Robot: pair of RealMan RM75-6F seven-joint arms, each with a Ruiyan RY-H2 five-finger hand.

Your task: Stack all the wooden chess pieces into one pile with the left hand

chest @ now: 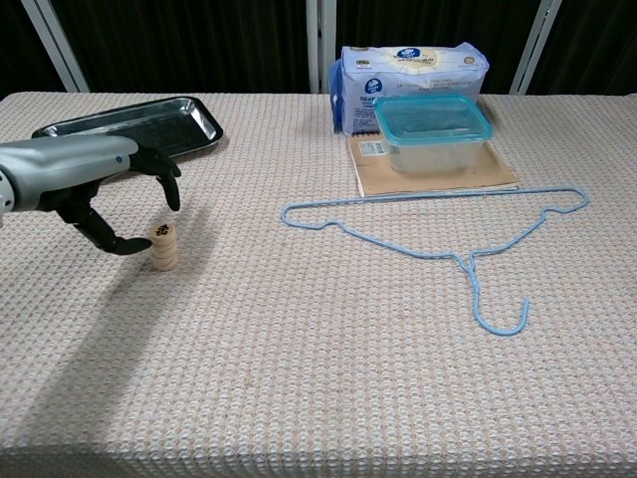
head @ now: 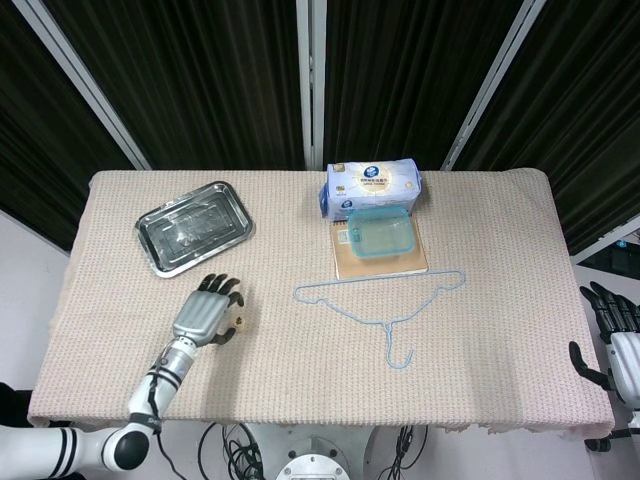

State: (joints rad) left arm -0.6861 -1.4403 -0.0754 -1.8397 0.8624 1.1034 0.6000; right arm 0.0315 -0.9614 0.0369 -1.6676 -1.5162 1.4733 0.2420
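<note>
My left hand (chest: 95,184) hovers over the left side of the cloth-covered table (head: 480,330), palm down, its fingers apart and curved, holding nothing. In the chest view, the stack of wooden chess pieces (chest: 163,247) stands upright just beside the fingertips, with a gap showing between the pile and the nearest finger (the thumb curls low to the left of it, also clear of the wood). The top piece carries a dark marking that I cannot read. In the head view, the stack shows uncovered just right of the same left hand (head: 207,310), between the tips of the thumb and index finger.

My right hand (head: 612,330) sits at the far right edge of the head view, off the table's side, fingers up and slightly spread, holding nothing.

A metal tray (head: 195,227) lies at the left rear of the table, beyond the left hand and apart from it. At the centre rear, a pack of tissues (head: 371,186) rests near the back edge; in front of it a clear container with a teal lid (head: 381,231) sits on a brown flat board (head: 383,262). A blue wire hanger (head: 385,298) lies flat in front of the board, its hook pointing toward me (well apart from the stack).
</note>
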